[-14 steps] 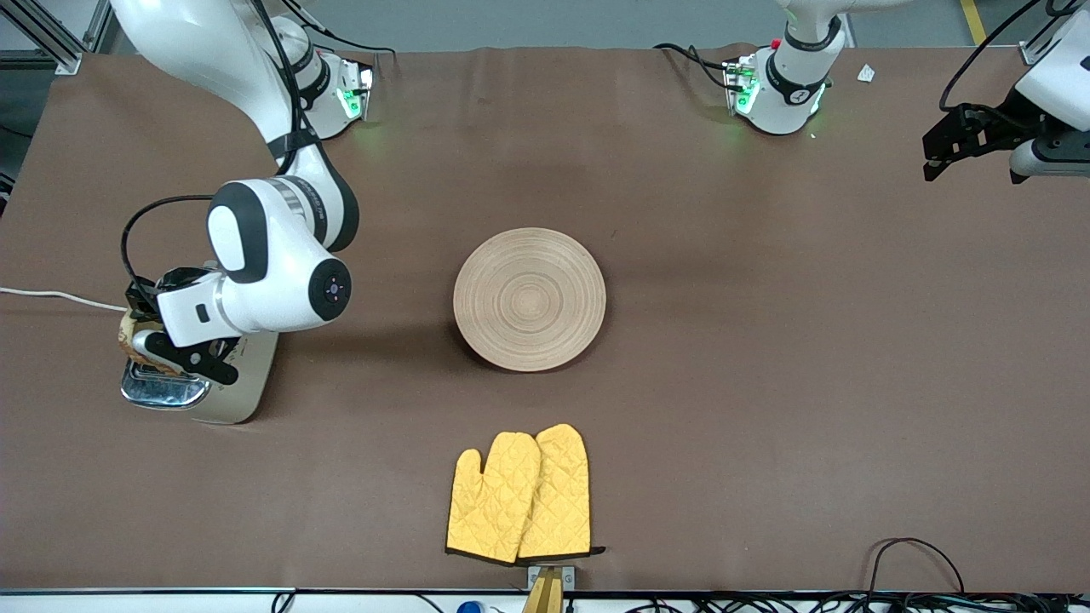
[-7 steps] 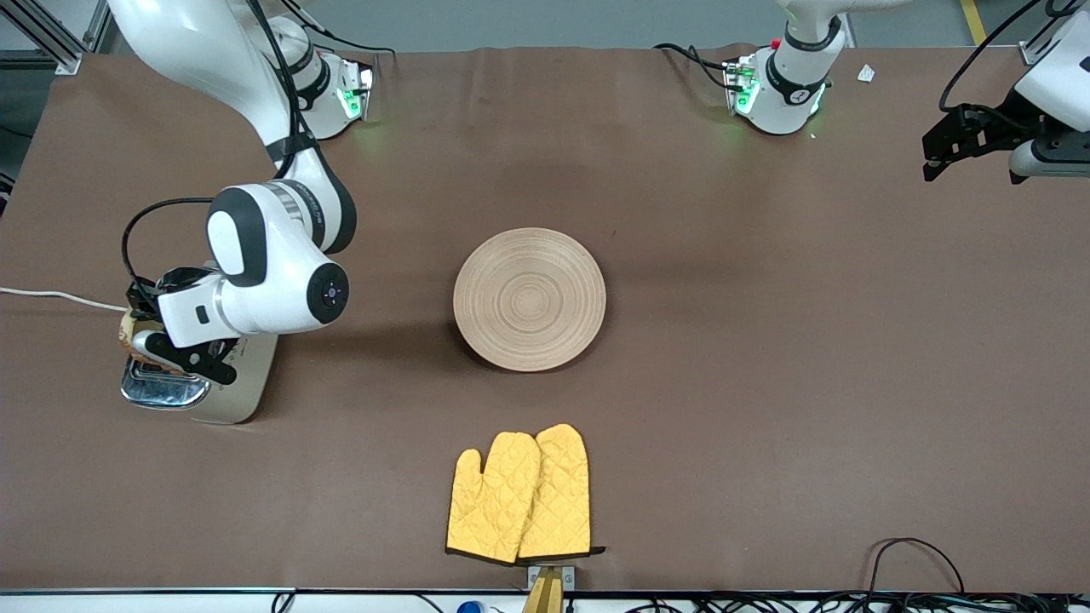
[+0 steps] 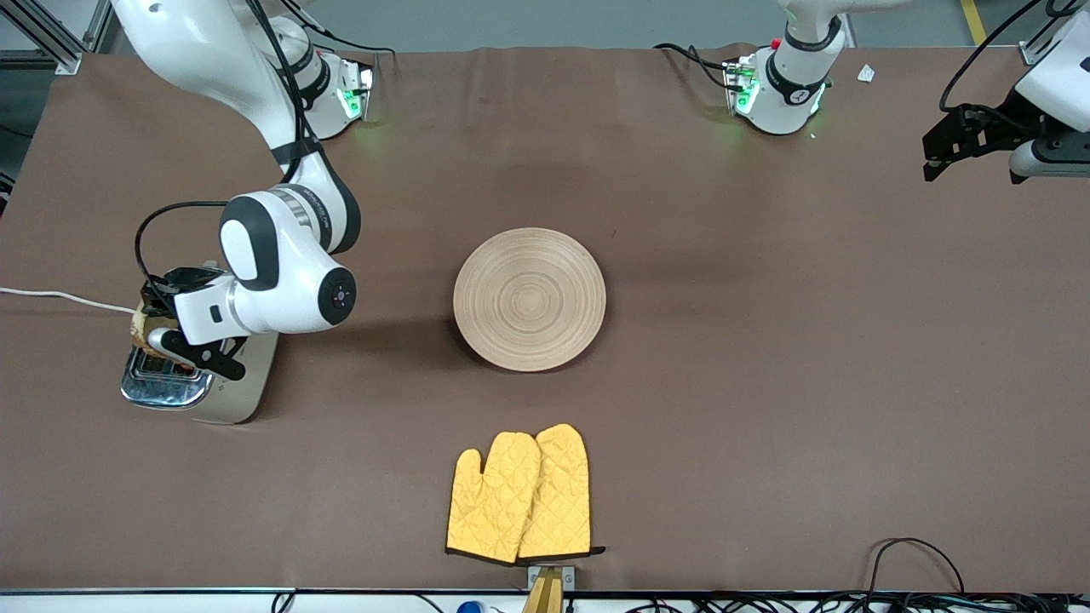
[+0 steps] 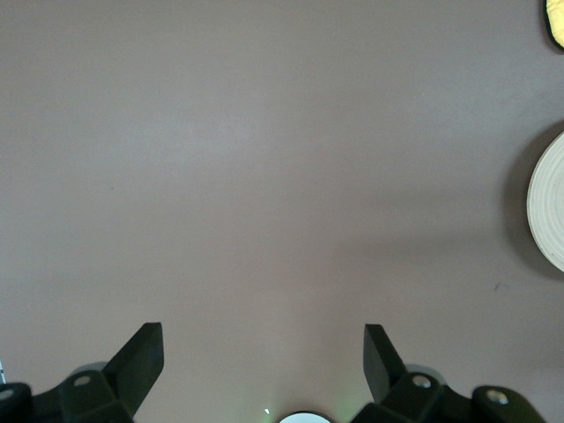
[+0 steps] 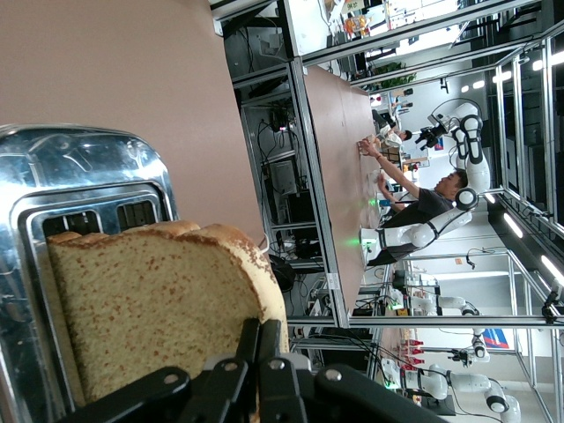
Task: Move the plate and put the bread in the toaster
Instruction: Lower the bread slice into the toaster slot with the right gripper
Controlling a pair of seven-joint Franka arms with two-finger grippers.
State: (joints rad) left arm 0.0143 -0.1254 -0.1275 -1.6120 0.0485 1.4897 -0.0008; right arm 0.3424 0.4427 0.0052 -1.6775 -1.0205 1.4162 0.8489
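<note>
My right gripper (image 3: 162, 339) is shut on the bread (image 3: 140, 324), a speckled brown slice held upright over the toaster (image 3: 243, 387). In the right wrist view the closed fingers (image 5: 262, 348) pinch the crust of the bread (image 5: 150, 295), whose lower edge is just above the slots in the chrome top of the toaster (image 5: 79, 167). The wooden plate (image 3: 529, 299) lies at the table's middle and is bare. My left gripper (image 3: 937, 157) waits open and empty in the air at the left arm's end; in its wrist view the left gripper (image 4: 263, 348) is over bare table, with the plate's rim (image 4: 551, 211) at the edge.
A pair of yellow oven mitts (image 3: 519, 494) lies nearer to the front camera than the plate. The toaster's white cord (image 3: 60, 297) runs off the table at the right arm's end. Cables (image 3: 915, 553) lie along the front edge.
My right gripper has shifted a little over the toaster with the bread, toward the table's middle. The plate and the left arm have not moved.
</note>
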